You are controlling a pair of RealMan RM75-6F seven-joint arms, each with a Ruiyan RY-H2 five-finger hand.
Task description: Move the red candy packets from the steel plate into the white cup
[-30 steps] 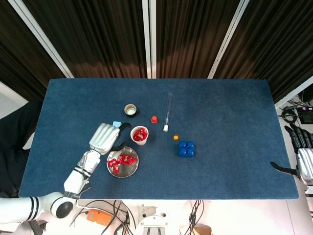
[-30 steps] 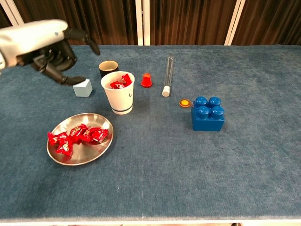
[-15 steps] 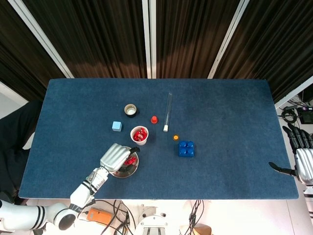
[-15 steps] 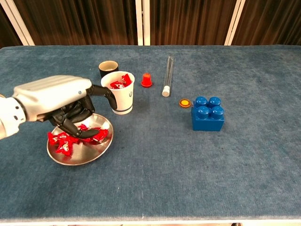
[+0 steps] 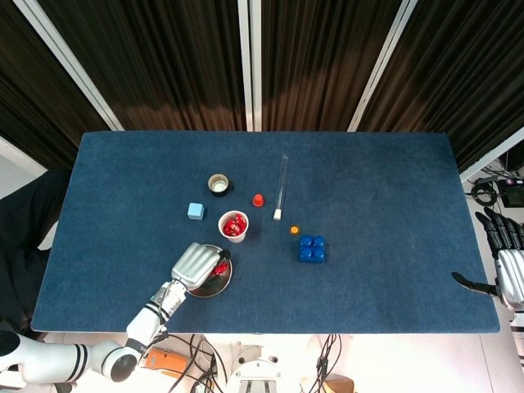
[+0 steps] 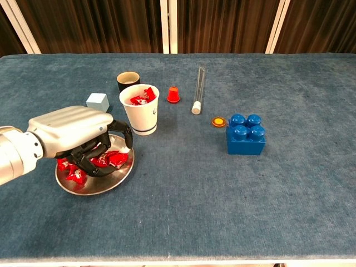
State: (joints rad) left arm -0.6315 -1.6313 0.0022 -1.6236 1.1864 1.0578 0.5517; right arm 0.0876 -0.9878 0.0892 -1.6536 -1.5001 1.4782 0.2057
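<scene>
Candy first: small red crinkly-wrapped candy packets [image 6: 108,160] heaped on round steel plate [image 6: 114,181], just left-front of white paper cup [image 6: 140,109], itself already holding several red packets. Looks light, soft, slippery in foil; likely best pinched at twisted wrapper end.

Left hand [image 6: 78,133] low over plate, fingers curled down among packets; cannot tell if one pinched.

Right hand [image 5: 509,266] idle at right table edge, fingers apart, holding nothing.

Versus half second ago: left hand lower, shifted slightly toward near edge, pale blue cube [image 6: 98,102] uncovered.
</scene>
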